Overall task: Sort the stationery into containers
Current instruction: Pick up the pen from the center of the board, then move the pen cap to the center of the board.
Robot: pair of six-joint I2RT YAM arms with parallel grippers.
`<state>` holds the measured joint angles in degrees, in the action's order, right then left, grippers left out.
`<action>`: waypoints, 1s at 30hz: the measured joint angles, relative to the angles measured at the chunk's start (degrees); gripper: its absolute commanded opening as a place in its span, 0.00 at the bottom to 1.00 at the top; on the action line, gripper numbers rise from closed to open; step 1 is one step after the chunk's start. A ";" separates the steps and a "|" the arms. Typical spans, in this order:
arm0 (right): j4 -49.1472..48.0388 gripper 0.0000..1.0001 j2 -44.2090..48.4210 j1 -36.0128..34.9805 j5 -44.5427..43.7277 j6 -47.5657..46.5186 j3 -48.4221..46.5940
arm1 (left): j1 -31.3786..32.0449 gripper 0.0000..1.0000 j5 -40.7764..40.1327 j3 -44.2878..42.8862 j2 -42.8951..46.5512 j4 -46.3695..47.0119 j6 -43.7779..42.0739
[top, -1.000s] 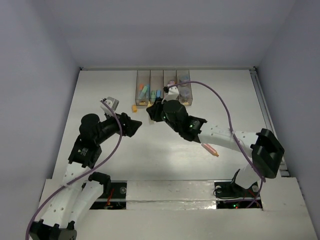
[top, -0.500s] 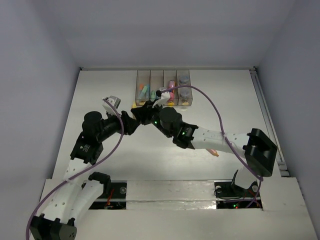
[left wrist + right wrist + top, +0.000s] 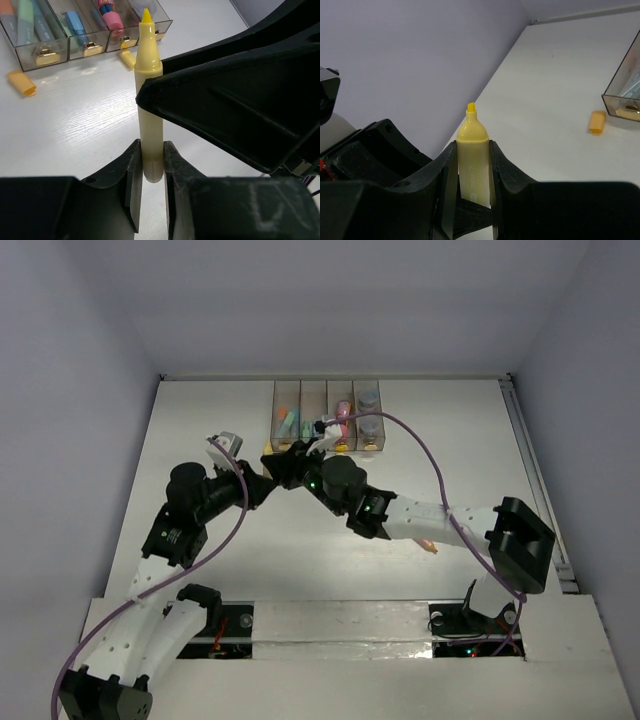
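Whereas a second ago the left arm (image 3: 172, 530) and right arm (image 3: 440, 518) stood apart over the white table (image 3: 200, 420), they now meet just in front of the containers (image 3: 327, 412), hardly changed from half a second ago. The left gripper (image 3: 150, 156) has its fingers clamped on the butt end of an uncapped yellow marker (image 3: 149, 117), whose tip points toward the bins. The right gripper (image 3: 472, 150) is pressed closed on the same marker's barrel, nearer the tip. A small orange cap (image 3: 22, 82) lies on the table just before the leftmost bin.
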<state>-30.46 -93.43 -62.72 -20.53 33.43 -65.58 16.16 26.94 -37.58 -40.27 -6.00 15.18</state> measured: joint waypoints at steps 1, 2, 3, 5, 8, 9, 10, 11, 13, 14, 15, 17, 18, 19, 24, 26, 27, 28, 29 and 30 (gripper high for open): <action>-0.09 0.16 0.07 0.00 0.02 0.07 0.13 | 0.00 0.00 -0.02 0.00 0.09 -0.15 0.00; -0.28 0.28 0.17 0.00 0.02 0.28 0.44 | 0.02 0.00 0.00 0.00 0.22 -0.28 0.00; -0.66 0.41 0.46 0.00 0.04 0.66 0.96 | 0.04 0.00 0.04 0.00 0.37 -0.48 -0.02; -0.72 0.67 1.51 0.02 0.68 1.70 2.16 | 0.42 0.00 0.09 0.00 0.74 -1.03 -0.13; 0.26 0.75 5.29 1.20 3.61 2.95 5.57 | 0.15 0.00 -1.33 0.00 1.27 -0.87 -0.28; 0.59 0.75 6.78 2.03 4.70 3.43 6.82 | 0.13 0.00 -1.68 0.00 1.44 -0.87 -0.31; 0.81 0.75 8.24 2.99 5.49 3.82 7.89 | 0.13 0.00 -1.99 0.00 1.57 -0.87 -0.33; 1.36 0.73 10.03 4.39 6.27 4.09 9.25 | 0.13 0.00 -2.23 0.00 1.77 -0.90 -0.33; 1.88 0.46 13.44 6.97 6.82 4.07 11.82 | 0.13 0.00 -2.82 0.00 2.03 -0.94 -0.39; 1.86 0.31 14.97 8.52 6.88 3.58 13.22 | 0.13 0.00 -3.13 0.00 2.19 -1.01 -0.48; 2.03 0.11 16.44 10.08 6.84 3.61 14.73 | 0.13 0.00 -3.37 0.00 2.36 -1.09 -0.57; 4.09 0.04 17.53 13.62 6.91 3.74 16.26 | 0.13 0.00 -3.67 0.00 2.73 -1.14 -0.74; 5.44 0.03 17.18 15.50 7.06 3.58 16.46 | 0.13 0.00 -3.76 0.00 2.95 -1.11 -0.79; 7.15 0.04 16.35 17.09 7.26 3.19 16.46 | 0.13 0.00 -3.85 0.00 3.19 -1.14 -0.83; 19.80 0.12 6.82 22.40 7.82 -2.29 12.22 | 0.13 0.00 -3.85 0.00 3.96 -1.11 -1.16; 25.31 0.25 1.29 22.93 7.93 -5.29 7.69 | 0.13 0.00 -3.82 0.00 4.13 -1.14 -1.18; 27.17 0.31 -1.07 23.06 8.15 -6.80 5.70 | 0.13 0.00 -3.85 0.00 4.20 -1.14 -1.18; 28.98 0.39 -3.02 23.37 8.11 -8.07 3.87 | 0.13 0.00 -3.85 0.00 4.37 -1.16 -1.18; 30.58 0.44 -5.14 23.45 8.17 -9.07 1.84 | 0.13 0.00 -3.85 0.00 4.57 -1.18 -1.20; 31.82 0.48 -7.08 23.58 8.13 -10.25 0.07 | 0.13 0.00 -3.85 0.00 4.85 -1.16 -1.20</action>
<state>1.37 -100.51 -39.13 -12.40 23.18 -65.52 16.29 23.09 -37.58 -35.42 -7.16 13.98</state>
